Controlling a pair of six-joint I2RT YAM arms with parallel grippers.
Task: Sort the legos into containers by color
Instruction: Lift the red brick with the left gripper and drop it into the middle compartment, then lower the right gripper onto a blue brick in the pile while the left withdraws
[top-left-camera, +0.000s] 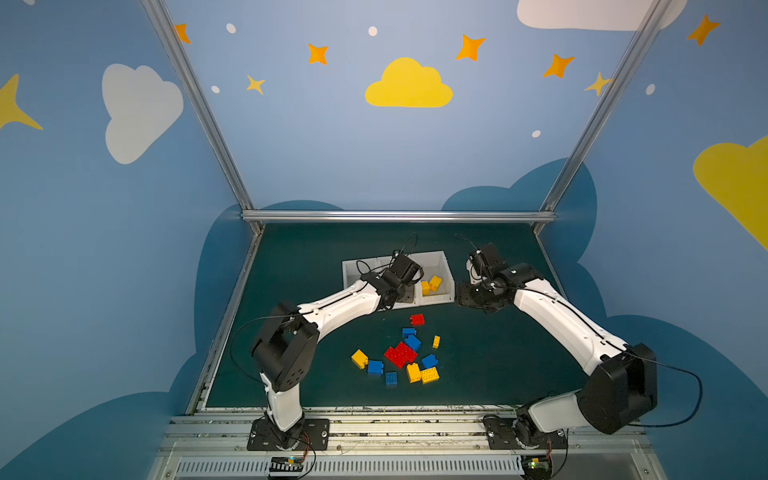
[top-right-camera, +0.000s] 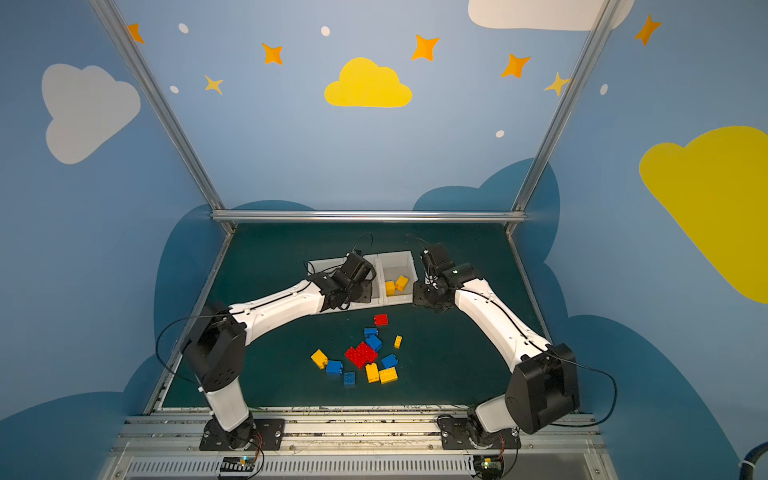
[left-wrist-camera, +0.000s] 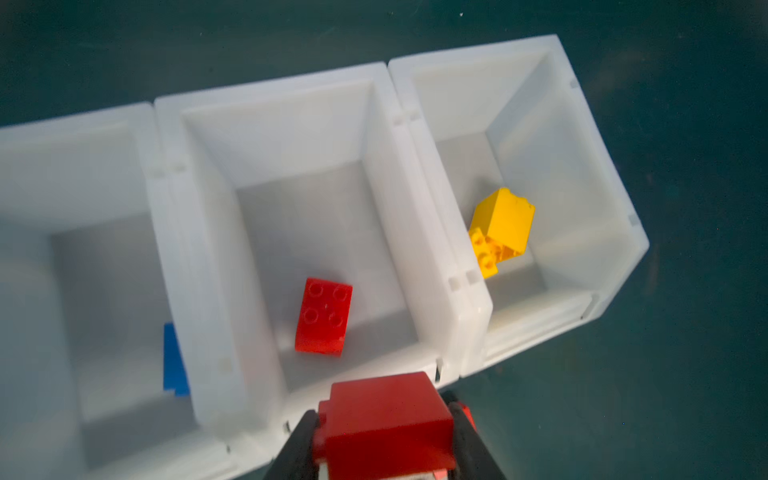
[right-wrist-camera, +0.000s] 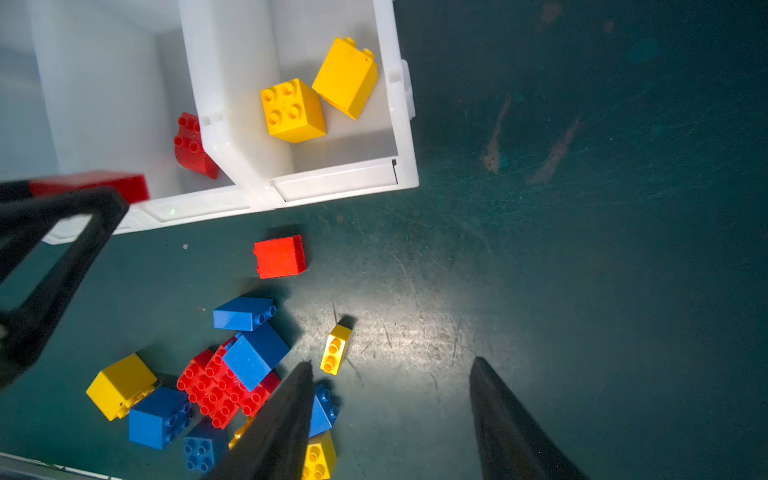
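Observation:
My left gripper (left-wrist-camera: 382, 411) is shut on a red lego (left-wrist-camera: 386, 428) just above the near rim of the middle white container (left-wrist-camera: 270, 89), where another red lego (left-wrist-camera: 324, 318) lies. The neighbouring container (left-wrist-camera: 478, 52) holds two yellow legos (left-wrist-camera: 505, 220). A blue lego (left-wrist-camera: 172, 361) shows in the third container (left-wrist-camera: 75, 120). My right gripper (right-wrist-camera: 392, 363) is open and empty, above bare mat to the right of the loose legos. In both top views the left gripper (top-left-camera: 405, 291) hides the middle container.
Loose legos lie in front of the containers: a lone red one (top-left-camera: 417, 319), a small yellow one (top-left-camera: 436, 341), a wide red piece (top-left-camera: 400, 354) under a blue one (top-left-camera: 412, 342), and several more yellow and blue. Green mat (top-left-camera: 519, 365) spreads right of them.

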